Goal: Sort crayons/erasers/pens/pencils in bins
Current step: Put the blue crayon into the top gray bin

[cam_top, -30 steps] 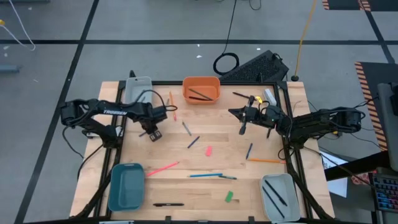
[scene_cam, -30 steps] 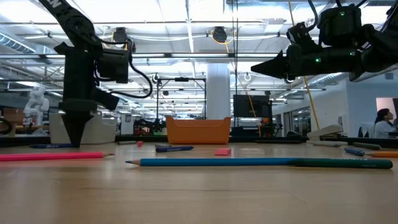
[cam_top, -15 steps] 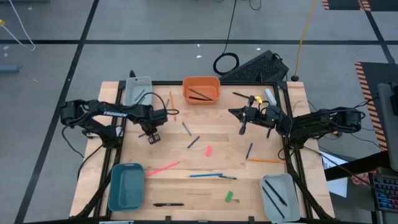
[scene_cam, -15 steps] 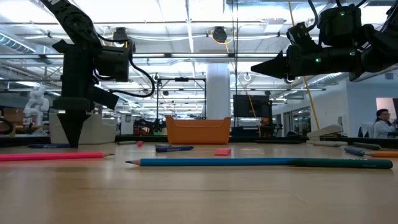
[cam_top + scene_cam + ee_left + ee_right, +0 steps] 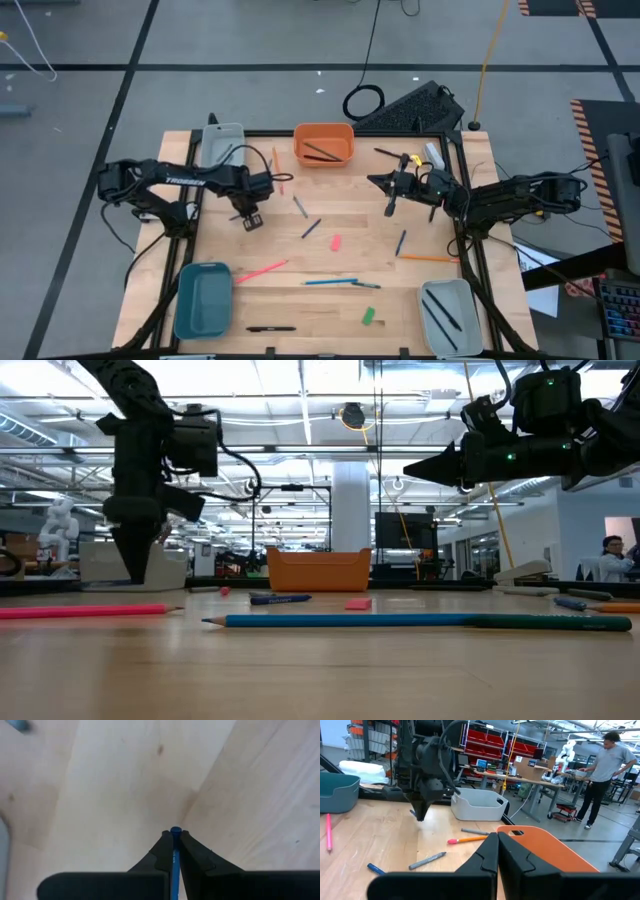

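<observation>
The left arm reaches in from the table's left edge, bent at the elbow, with its wrist turned down so the left gripper (image 5: 250, 216) points at the tabletop, hanging just above the wood in the far-left part. Its fingers (image 5: 162, 851) are pinched together on a thin blue stick. The right arm comes in from the right edge and lies nearly level, the right gripper (image 5: 374, 180) raised above the far-right part of the table, its fingers (image 5: 487, 851) pressed together with nothing between them.
</observation>
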### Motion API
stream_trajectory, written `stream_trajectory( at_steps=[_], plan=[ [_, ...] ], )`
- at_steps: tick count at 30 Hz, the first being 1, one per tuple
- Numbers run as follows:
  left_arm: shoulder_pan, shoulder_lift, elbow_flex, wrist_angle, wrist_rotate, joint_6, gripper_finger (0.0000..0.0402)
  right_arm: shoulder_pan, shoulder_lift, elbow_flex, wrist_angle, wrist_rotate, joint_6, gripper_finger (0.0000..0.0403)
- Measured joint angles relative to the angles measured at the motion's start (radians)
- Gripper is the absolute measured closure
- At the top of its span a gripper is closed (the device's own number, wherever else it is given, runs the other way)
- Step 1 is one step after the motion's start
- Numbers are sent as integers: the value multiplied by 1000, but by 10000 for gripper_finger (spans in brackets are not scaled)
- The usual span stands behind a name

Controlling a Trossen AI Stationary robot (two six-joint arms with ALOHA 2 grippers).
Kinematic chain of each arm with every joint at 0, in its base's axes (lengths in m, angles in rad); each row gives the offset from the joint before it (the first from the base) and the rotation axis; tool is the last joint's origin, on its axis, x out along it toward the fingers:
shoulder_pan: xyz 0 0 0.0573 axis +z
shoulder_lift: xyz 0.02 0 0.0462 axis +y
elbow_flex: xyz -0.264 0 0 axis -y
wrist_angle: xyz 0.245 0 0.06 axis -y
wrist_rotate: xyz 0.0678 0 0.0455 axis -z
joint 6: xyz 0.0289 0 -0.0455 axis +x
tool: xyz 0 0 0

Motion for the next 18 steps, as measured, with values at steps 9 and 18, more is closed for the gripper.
stream_trajectory(
  at_steps=[9, 18],
  plan=[
    [77, -1, 161, -52, -82, 83, 381, 0, 0, 0, 0, 0, 0, 403],
    [202, -1, 373, -182, -272, 163, 381, 0, 0, 0, -16, 0, 0, 403]
  ],
)
